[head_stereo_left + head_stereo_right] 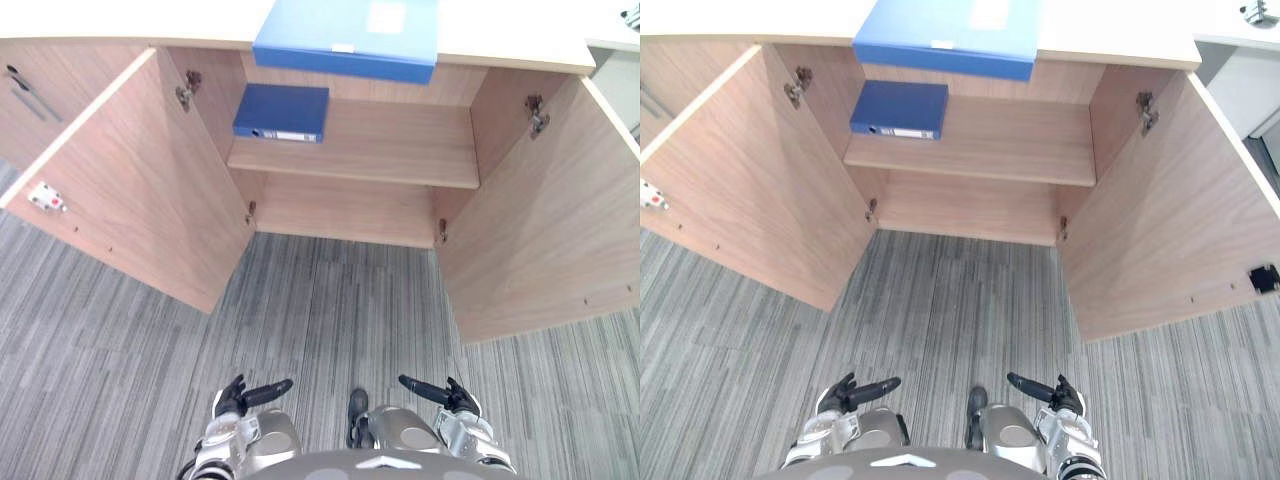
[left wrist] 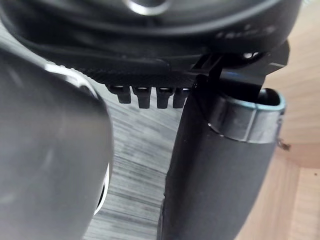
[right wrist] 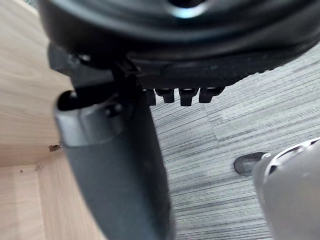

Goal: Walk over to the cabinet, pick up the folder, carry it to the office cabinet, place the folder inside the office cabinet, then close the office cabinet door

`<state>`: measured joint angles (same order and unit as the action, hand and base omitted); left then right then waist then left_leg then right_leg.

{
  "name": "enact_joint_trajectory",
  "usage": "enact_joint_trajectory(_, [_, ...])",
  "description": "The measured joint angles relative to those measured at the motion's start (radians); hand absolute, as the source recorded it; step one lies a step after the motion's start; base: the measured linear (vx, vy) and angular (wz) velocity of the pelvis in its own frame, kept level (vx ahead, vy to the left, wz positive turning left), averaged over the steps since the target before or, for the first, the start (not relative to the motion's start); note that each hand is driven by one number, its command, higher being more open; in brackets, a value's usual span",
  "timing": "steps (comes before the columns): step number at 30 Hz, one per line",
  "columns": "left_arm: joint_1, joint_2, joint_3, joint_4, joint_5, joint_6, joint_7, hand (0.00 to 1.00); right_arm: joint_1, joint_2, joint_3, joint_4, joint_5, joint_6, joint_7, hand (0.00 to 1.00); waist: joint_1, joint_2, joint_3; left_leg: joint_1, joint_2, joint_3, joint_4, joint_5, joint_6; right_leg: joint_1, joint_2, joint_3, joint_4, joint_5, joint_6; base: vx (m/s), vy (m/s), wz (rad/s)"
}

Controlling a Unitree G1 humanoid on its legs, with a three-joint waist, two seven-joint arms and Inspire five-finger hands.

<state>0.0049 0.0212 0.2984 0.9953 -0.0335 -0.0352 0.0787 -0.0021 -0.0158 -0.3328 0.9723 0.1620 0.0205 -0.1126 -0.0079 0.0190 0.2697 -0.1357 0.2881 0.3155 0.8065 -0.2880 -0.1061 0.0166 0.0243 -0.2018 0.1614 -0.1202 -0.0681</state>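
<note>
You're standing square in front of the office cabinet. Both of its doors are swung wide: left door and right door.

A light blue folder lies flat on the cabinet's worktop, its front edge jutting out past the cabinet's front. A dark blue folder lies flat on the shelf inside the cabinet, at the shelf's left end near the left door's hinge, spine facing out.

Left hand hangs low over the grey striped carpet, well short of the cabinet. Its fingers are relaxed and its thumb stuck out, and it's holding nothing. Right hand is the same — slack, thumb pointing inward, empty, well apart from the cabinet. Neither hand touches a folder or a door.
</note>
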Motion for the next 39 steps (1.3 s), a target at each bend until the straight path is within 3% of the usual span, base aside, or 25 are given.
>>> enact_joint_trajectory(4, [-0.010, -0.016, 0.002, -0.002, 0.004, 0.002, 0.002, 1.00, -0.002, 0.020, -0.002, -0.007, 0.009, 0.002, -0.007, 1.00, 0.007, 0.002, -0.005, -0.076, -0.052, 0.015, -0.273, 0.013, 0.003, 0.068, -0.023, 0.038, -0.046, -0.020, 0.033, 0.29, 0.077, -0.28])
enact_joint_trajectory(5, [-0.011, -0.019, 0.002, 0.002, 0.004, 0.002, 0.002, 1.00, 0.000, 0.021, -0.001, -0.006, 0.009, 0.004, -0.007, 1.00, 0.008, 0.005, -0.009, -0.079, -0.089, -0.009, -0.397, 0.061, 0.018, 0.080, -0.036, 0.052, -0.047, -0.034, 0.054, 0.30, 0.205, -0.43])
enact_joint_trajectory(6, [-0.009, -0.024, 0.003, 0.013, 0.003, 0.004, 0.003, 1.00, 0.006, 0.018, 0.000, -0.007, 0.009, 0.004, -0.007, 1.00, 0.012, 0.013, -0.017, -0.063, -0.115, -0.031, -0.466, 0.176, 0.060, 0.094, -0.042, 0.076, -0.047, -0.049, 0.079, 0.32, 0.217, -0.53])
enact_joint_trajectory(7, [-0.008, -0.017, 0.006, 0.015, 0.004, 0.006, 0.002, 1.00, 0.012, 0.027, 0.000, -0.005, 0.009, 0.005, -0.009, 1.00, 0.016, 0.001, -0.031, -0.042, -0.132, -0.019, -0.478, 0.199, 0.070, 0.103, -0.063, 0.097, -0.046, -0.059, 0.095, 0.41, 0.256, -0.45])
enact_joint_trajectory(9, [0.005, 0.003, 0.005, 0.015, 0.005, 0.006, 0.002, 1.00, 0.036, 0.047, -0.001, -0.006, 0.009, 0.004, -0.008, 1.00, 0.017, -0.045, -0.071, -0.007, -0.163, 0.023, -0.492, 0.170, 0.085, 0.104, -0.104, 0.112, -0.029, -0.073, 0.119, 0.35, 0.193, -0.33])
enact_joint_trajectory(10, [0.008, 0.008, 0.005, 0.017, 0.006, 0.006, 0.002, 1.00, 0.040, 0.053, -0.001, -0.005, 0.008, 0.005, -0.007, 1.00, 0.022, -0.054, -0.078, 0.006, -0.166, 0.038, -0.491, 0.159, 0.087, 0.103, -0.111, 0.123, -0.014, -0.076, 0.123, 0.33, 0.180, -0.49])
enact_joint_trajectory(13, [0.011, 0.011, 0.003, 0.039, 0.007, 0.007, 0.001, 1.00, 0.039, 0.058, 0.000, -0.007, 0.000, 0.004, -0.003, 1.00, 0.037, -0.057, -0.084, 0.111, -0.174, 0.103, -0.520, 0.113, 0.102, 0.028, -0.141, 0.141, 0.241, -0.098, 0.157, 0.27, 0.203, -0.64])
enact_joint_trajectory(14, [0.010, 0.011, 0.000, 0.047, 0.007, 0.011, 0.001, 1.00, 0.033, 0.056, 0.000, -0.013, -0.003, 0.003, 0.000, 1.00, 0.038, -0.053, -0.083, 0.153, -0.184, 0.118, -0.553, 0.103, 0.115, -0.058, -0.160, 0.147, 0.425, -0.101, 0.167, 0.20, 0.241, -0.45])
enact_joint_trajectory(16, [0.010, 0.018, -0.009, 0.057, 0.006, 0.017, 0.003, 1.00, 0.028, 0.054, 0.003, -0.016, -0.003, 0.002, 0.003, 1.00, 0.028, -0.054, -0.085, 0.193, -0.196, 0.124, -0.575, 0.082, 0.113, -0.157, -0.181, 0.137, 0.593, -0.148, 0.158, 0.23, 0.178, -0.21])
enact_joint_trajectory(17, [0.010, 0.019, -0.018, 0.068, 0.005, 0.018, 0.003, 1.00, 0.025, 0.050, 0.005, -0.016, -0.003, 0.002, 0.003, 1.00, 0.025, -0.049, -0.089, 0.218, -0.195, 0.124, -0.596, 0.077, 0.109, -0.201, -0.184, 0.111, 0.605, -0.176, 0.140, 0.21, 0.032, -0.01])
enact_joint_trajectory(19, [0.011, 0.017, -0.020, 0.074, 0.004, 0.019, 0.003, 1.00, 0.017, 0.042, 0.009, -0.015, -0.003, 0.000, 0.003, 1.00, 0.010, -0.040, -0.093, 0.253, -0.190, 0.119, -0.634, 0.079, 0.096, -0.254, -0.174, 0.068, 0.526, -0.178, 0.135, 0.26, -0.063, 0.12])
enact_joint_trajectory(21, [0.010, 0.019, -0.022, 0.092, 0.004, 0.022, 0.004, 1.00, 0.015, 0.035, 0.010, -0.015, -0.003, -0.003, 0.003, 1.00, -0.004, -0.034, -0.093, 0.281, -0.182, 0.107, -0.665, 0.082, 0.068, -0.294, -0.149, 0.053, 0.377, -0.150, 0.124, 0.31, -0.140, 0.25])
enact_joint_trajectory(22, [0.011, 0.025, -0.040, 0.098, 0.004, 0.022, 0.005, 1.00, 0.021, 0.030, 0.009, -0.009, -0.003, -0.002, 0.003, 1.00, -0.006, -0.038, -0.094, 0.300, -0.188, 0.087, -0.685, 0.083, 0.043, -0.287, -0.131, 0.072, 0.250, -0.020, 0.110, 0.36, -0.177, 0.40])
enact_joint_trajectory(23, [0.011, 0.016, -0.044, 0.112, 0.004, 0.023, 0.003, 1.00, 0.025, 0.009, 0.002, 0.023, -0.003, -0.001, 0.003, 1.00, -0.009, -0.011, -0.100, 0.318, -0.172, 0.056, -0.712, 0.092, 0.034, -0.258, -0.107, 0.059, 0.234, 0.014, 0.082, 0.37, -0.173, 0.38])
enact_joint_trajectory(26, [0.011, -0.014, -0.037, 0.110, 0.005, 0.021, 0.002, 1.00, 0.026, -0.012, -0.014, 0.035, -0.002, 0.005, -0.003, 1.00, -0.006, 0.025, -0.105, 0.330, -0.148, 0.029, -0.729, 0.126, 0.001, -0.252, -0.098, 0.026, 0.269, -0.045, 0.052, 0.34, -0.207, 0.28])
enact_joint_trajectory(28, [0.006, -0.019, -0.027, 0.103, 0.005, 0.022, -0.002, 1.00, 0.031, -0.009, -0.019, 0.035, -0.002, 0.005, -0.003, 1.00, -0.015, 0.023, -0.101, 0.316, -0.117, 0.027, -0.633, 0.130, -0.007, -0.190, -0.098, -0.016, 0.242, -0.062, 0.041, 0.29, -0.222, 0.60])
enact_joint_trajectory(29, [0.001, -0.024, -0.005, 0.077, 0.005, 0.021, -0.002, 1.00, 0.042, -0.002, -0.017, 0.030, -0.002, 0.004, -0.003, 1.00, -0.012, 0.007, -0.090, 0.254, -0.076, 0.032, -0.449, 0.129, -0.011, -0.110, -0.100, -0.036, 0.185, -0.064, 0.037, 0.19, -0.158, 0.57])
enact_joint_trajectory(31, [0.004, -0.035, 0.004, 0.045, 0.004, 0.016, 0.001, 1.00, 0.050, 0.000, -0.007, 0.021, -0.002, 0.002, -0.005, 1.00, 0.005, 0.004, -0.089, 0.179, -0.028, 0.043, -0.260, 0.108, -0.010, -0.063, -0.095, -0.044, 0.143, -0.068, 0.031, 0.16, -0.127, 0.21])
enact_joint_trajectory(33, [0.004, -0.044, 0.004, 0.036, 0.004, 0.015, 0.001, 1.00, 0.047, 0.001, -0.001, 0.013, -0.002, -0.001, -0.006, 1.00, 0.002, 0.012, -0.093, 0.131, -0.017, 0.068, -0.237, 0.084, 0.006, -0.047, -0.096, -0.042, 0.121, -0.068, 0.032, 0.11, 0.001, -0.08])
enact_joint_trajectory(35, [-0.001, -0.047, 0.003, 0.030, 0.004, 0.015, 0.002, 1.00, 0.045, 0.002, -0.001, 0.013, -0.002, 0.002, -0.003, 1.00, 0.003, 0.010, -0.092, 0.112, -0.021, 0.087, -0.329, 0.078, 0.006, -0.034, -0.098, -0.031, 0.111, -0.065, 0.040, 0.09, 0.109, -0.16])
enact_joint_trajectory(38, [-0.008, -0.052, 0.003, 0.033, 0.004, 0.015, 0.002, 1.00, 0.046, 0.004, -0.002, 0.014, -0.002, 0.005, -0.011, 1.00, 0.005, 0.011, -0.093, 0.118, -0.056, 0.084, -0.510, 0.134, 0.017, -0.027, -0.100, -0.007, 0.110, -0.063, 0.073, 0.08, 0.171, -0.20])
enact_joint_trajectory(39, [-0.013, -0.047, 0.002, 0.037, 0.003, 0.015, 0.002, 1.00, 0.049, 0.012, -0.001, 0.015, -0.002, 0.007, -0.011, 1.00, 0.004, -0.008, -0.110, 0.132, -0.082, 0.084, -0.541, 0.146, 0.013, -0.028, -0.108, 0.010, 0.084, -0.053, 0.103, 0.10, 0.167, -0.16])
